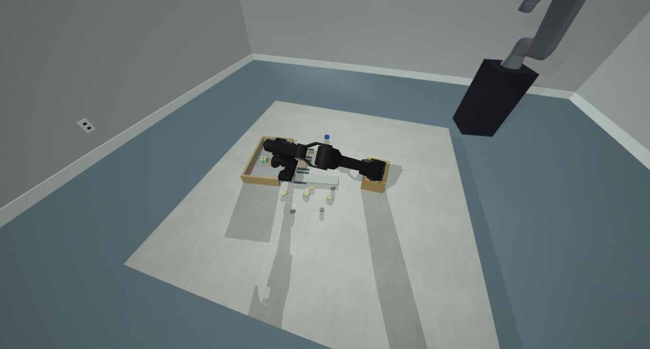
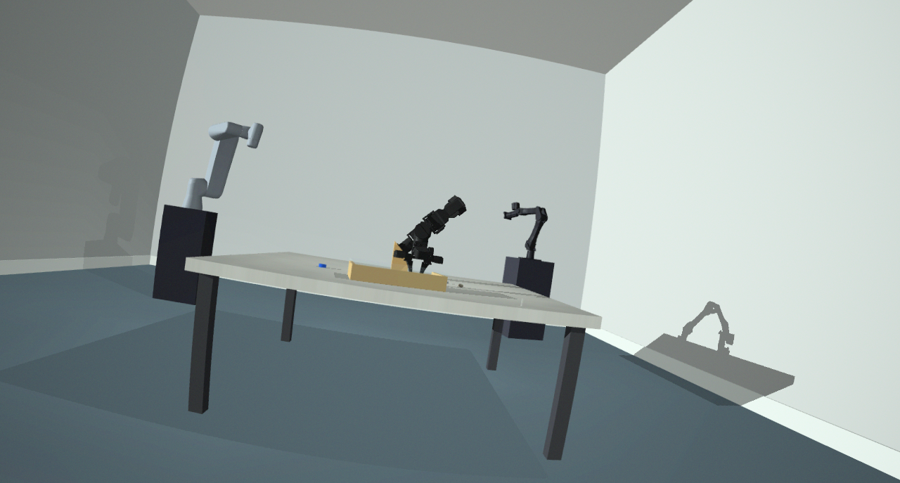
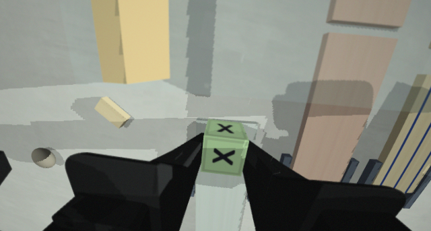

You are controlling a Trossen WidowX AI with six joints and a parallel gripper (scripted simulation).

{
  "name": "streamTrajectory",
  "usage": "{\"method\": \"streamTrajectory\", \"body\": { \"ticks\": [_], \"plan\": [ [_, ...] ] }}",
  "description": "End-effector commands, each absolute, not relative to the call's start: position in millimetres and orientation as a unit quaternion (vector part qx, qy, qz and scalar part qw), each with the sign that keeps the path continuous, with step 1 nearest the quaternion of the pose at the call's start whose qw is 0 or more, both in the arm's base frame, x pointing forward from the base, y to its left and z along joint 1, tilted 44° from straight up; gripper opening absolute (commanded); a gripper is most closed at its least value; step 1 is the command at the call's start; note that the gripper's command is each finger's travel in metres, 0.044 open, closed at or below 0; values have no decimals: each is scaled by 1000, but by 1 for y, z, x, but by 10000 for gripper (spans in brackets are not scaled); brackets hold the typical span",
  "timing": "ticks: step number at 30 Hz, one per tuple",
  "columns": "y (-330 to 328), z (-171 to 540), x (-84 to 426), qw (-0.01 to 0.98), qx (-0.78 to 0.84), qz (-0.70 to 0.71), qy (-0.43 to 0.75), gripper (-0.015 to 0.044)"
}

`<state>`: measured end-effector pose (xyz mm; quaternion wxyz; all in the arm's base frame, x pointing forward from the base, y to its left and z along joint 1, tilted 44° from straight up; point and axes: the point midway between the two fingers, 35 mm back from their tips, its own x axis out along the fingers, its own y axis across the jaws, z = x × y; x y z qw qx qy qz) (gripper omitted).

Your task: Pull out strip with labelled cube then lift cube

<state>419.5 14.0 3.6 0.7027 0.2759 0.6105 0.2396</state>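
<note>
The claw [image 3: 223, 153] is pinched onto the cube [image 3: 223, 151], one finger flat against each side. The cube sits at the end of the pale strip [image 3: 219, 201], low over the worktop [image 3: 47, 197]. Judging by this, only the lift remains.

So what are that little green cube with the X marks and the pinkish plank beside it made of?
The green cube looks like matte plastic or painted wood: flat even colour, printed black X marks, crisp edges; I can't tell which. The gripper pinches its sides. The pinkish plank looks like pale wood or laminate, with faint lengthwise grain and no shine.
</note>
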Motion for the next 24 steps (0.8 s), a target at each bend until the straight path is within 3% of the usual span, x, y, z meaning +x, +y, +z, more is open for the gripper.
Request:
{"method": "streamTrajectory", "body": {
  "ticks": [1, 5, 24],
  "plan": [
    [14, 4, 420, 703, 276, 240, 610, 98],
    [12, 5, 417, 703, 276, 240, 610, 0],
    [-11, 25, 352, 701, 279, 238, 612, 0]
  ]
}}
